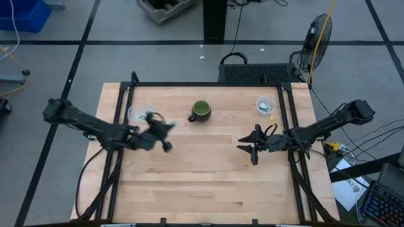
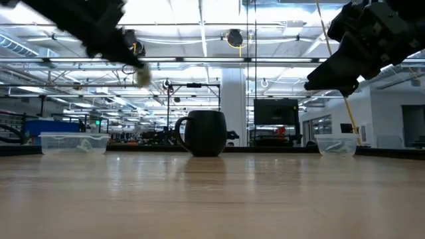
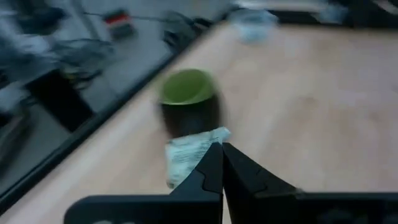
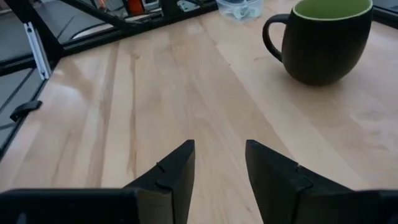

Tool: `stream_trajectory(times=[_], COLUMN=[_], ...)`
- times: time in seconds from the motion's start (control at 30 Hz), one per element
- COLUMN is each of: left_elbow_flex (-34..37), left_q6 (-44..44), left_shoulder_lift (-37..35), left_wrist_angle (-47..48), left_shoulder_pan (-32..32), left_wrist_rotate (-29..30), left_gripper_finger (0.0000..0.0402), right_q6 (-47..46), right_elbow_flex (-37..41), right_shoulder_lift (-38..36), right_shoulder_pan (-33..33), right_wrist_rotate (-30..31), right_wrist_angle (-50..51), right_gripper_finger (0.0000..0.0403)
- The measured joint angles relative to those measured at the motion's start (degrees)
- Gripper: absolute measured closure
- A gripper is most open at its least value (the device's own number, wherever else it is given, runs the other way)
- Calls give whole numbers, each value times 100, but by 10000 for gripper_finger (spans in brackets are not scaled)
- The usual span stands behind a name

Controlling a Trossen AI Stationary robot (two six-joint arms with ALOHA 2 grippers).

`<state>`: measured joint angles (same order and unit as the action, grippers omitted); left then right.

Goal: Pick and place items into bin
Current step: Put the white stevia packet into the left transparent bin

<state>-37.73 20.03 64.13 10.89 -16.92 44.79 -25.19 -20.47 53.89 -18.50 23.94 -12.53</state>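
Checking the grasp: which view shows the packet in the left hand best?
Left wrist view: the packet sits close up, pinched between the shut fingers of the left hand. The low view shows only a pale blur at the fingertips. The high view doesn't show it clearly; the right wrist view misses it.

Two dark jointed arms, black wedge-shaped jaws

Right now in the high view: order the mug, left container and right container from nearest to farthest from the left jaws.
1. left container: at the table's far left, just beyond the left gripper, which is shut on a packet.
2. mug: far centre, to that gripper's right.
3. right container: far right, beyond the open right gripper.
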Motion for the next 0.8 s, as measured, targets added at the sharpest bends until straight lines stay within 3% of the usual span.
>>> stream_trajectory(times=[0.23, 0.43, 0.63, 0.8], left_elbow_flex=[1656, 2290, 2463, 2467], left_q6=[981, 1355, 1658, 2164], left_shoulder_lift=[-2039, -3080, -3310, -3264], left_wrist_angle=[268, 349, 690, 780], left_shoulder_pan=[528, 1190, 1941, 2363], left_wrist_rotate=[933, 1190, 1054, 582], left_gripper_finger=[398, 397, 396, 379], right_q6=[83, 148, 188, 188], right_elbow_flex=[-1, 0, 0, 0], right_shoulder_lift=[0, 0, 0, 0], right_shoulder_pan=[2, 2, 2, 2], right_wrist_rotate=[22, 28, 33, 35], right_wrist_angle=[-199, -251, -311, -312], right_gripper_finger=[268, 268, 268, 268])
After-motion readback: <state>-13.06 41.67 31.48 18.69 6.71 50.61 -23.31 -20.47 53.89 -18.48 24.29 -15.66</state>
